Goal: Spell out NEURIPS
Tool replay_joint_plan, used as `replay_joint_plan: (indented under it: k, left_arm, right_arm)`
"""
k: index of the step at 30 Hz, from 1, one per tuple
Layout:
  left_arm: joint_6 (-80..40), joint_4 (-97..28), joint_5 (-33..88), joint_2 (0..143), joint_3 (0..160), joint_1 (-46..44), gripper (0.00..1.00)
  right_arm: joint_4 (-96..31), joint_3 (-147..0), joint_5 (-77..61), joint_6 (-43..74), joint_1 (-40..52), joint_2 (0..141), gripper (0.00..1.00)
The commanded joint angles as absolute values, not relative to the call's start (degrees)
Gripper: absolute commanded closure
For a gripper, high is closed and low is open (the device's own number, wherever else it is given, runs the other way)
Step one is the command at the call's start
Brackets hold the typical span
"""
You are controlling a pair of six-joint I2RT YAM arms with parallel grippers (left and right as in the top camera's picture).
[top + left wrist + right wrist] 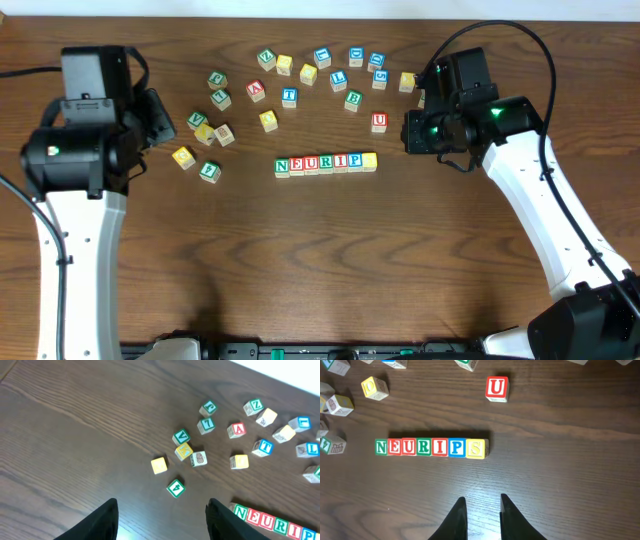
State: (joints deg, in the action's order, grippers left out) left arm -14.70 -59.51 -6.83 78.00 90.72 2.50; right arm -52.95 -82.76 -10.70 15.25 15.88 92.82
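Note:
Seven small wooden cubes stand in a touching row at the table's middle. In the right wrist view they read green N, red E, red U, green R, red I, blue P and a yellow-topped S. My right gripper hovers to the right of the row, apart from it, jaws open by a narrow gap with nothing between. My left gripper stands open and empty to the left of the row, over bare wood.
Several loose letter cubes lie scattered in an arc behind the row, among them a red U, a red A and a green 4. A yellow cube lies near the left arm.

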Motion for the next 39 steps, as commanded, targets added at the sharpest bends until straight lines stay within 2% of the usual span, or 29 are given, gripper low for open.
replay_joint_plan:
  k: [1,7,39]
  left_arm:
    - [-13.7,-60.1,-6.3,77.3,92.9,3.9,0.45]
    - [-13.8,-59.6,-6.4,77.5,92.9,6.2,0.44]
    - [-13.8,-59.1,-6.4,77.5,92.3,6.2,0.45]
  right_arm:
    - [-53.1,-83.7,-10.5,14.5,15.9,91.7,0.83]
    - [-52.9,-83.7,-10.5,14.5,15.8,91.7,0.81]
    - [-50.8,-83.7,-8.5,14.7,15.8,91.7,0.69]
